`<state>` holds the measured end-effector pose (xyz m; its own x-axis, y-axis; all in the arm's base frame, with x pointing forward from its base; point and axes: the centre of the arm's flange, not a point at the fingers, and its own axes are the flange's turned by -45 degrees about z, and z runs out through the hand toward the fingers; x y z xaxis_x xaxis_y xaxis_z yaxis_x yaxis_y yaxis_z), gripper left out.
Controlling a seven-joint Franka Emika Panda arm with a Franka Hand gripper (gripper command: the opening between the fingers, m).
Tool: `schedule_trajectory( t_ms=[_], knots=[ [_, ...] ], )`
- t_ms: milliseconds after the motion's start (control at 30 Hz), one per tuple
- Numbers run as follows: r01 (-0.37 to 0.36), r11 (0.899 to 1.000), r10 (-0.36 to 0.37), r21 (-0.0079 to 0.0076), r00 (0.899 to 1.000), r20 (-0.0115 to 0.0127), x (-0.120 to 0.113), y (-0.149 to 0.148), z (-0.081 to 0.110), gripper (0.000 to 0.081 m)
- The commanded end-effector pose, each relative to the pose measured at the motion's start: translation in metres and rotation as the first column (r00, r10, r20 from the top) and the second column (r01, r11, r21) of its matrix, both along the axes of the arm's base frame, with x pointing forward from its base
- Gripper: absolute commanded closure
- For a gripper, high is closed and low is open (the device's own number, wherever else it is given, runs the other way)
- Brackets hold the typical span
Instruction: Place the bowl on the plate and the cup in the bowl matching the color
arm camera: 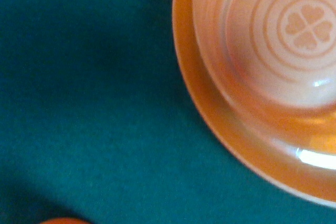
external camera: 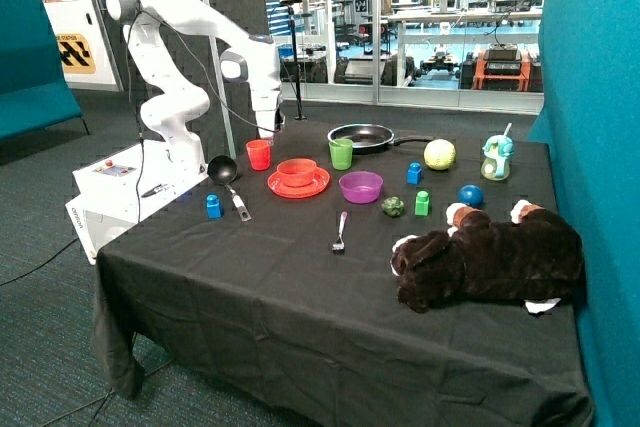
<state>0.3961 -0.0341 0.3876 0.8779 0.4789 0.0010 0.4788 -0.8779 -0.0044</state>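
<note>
The red-orange bowl (external camera: 297, 171) sits on the red-orange plate (external camera: 298, 187) near the far side of the table. The red cup (external camera: 259, 154) stands upright on the cloth just beside the plate, on the robot-base side. My gripper (external camera: 268, 129) hangs a little above and behind the cup, between it and the bowl, apart from both. The wrist view looks straight down on the bowl (arm camera: 294, 40), with a clover mark in its pale bottom, resting inside the plate's rim (arm camera: 207, 124). A sliver of the cup's rim (arm camera: 63, 221) shows at the picture's edge.
A green cup (external camera: 341, 153) and a black frying pan (external camera: 362, 135) stand behind the plate, a purple bowl (external camera: 361, 186) beside it. A black ladle (external camera: 226, 179) and blue block (external camera: 213, 206) lie near the cup. A fork (external camera: 340, 233) and plush dog (external camera: 490, 257) are nearer the front.
</note>
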Motion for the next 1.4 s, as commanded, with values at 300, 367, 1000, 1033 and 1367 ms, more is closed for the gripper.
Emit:
schedule_trajectory(
  t_ms=[300,367,1000,1033,1367],
  knots=[
    [0.077,0.997,-0.077,-0.0043,0.997,0.0012,-0.055,0.020,0.008,0.0749],
    [0.078,0.997,-0.078,-0.0043,0.997,0.0012,-0.060,0.024,0.008,0.0793],
    [0.101,0.995,-0.101,-0.0043,0.995,0.0012,-0.080,0.021,-0.015,0.0430],
    [0.102,0.995,-0.102,-0.0043,0.995,0.0012,-0.079,0.021,-0.016,0.0413],
    [0.116,0.993,-0.116,-0.0043,0.993,0.0012,-0.058,0.029,-0.031,0.0215]
  ],
)
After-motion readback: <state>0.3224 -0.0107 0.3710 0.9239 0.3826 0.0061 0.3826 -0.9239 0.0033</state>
